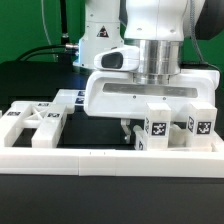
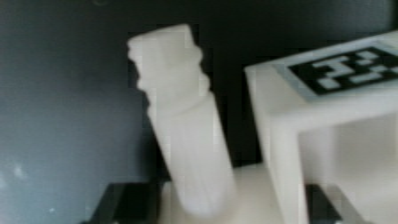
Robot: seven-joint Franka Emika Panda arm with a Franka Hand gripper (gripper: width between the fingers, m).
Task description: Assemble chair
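In the wrist view a white threaded post point(image 2: 178, 110) of the chair stands between my dark fingers point(image 2: 135, 203). My gripper point(image 2: 222, 204) is shut on the tagged chair part beside it. Right beside the post is a chunky white chair part point(image 2: 338, 110) with a black-and-white tag on top. In the exterior view my gripper point(image 1: 127, 128) hangs low behind the rail, next to two tagged white posts point(image 1: 156, 130) point(image 1: 200, 125). The threaded post is hard to make out there. A framed panel point(image 1: 30, 125) with triangular openings lies at that view's left.
A long low white border rail point(image 1: 100, 157) runs across the front of the exterior view. More tagged white parts point(image 1: 72, 98) lie behind the framed panel. The table top is black. Black cables hang at the back left.
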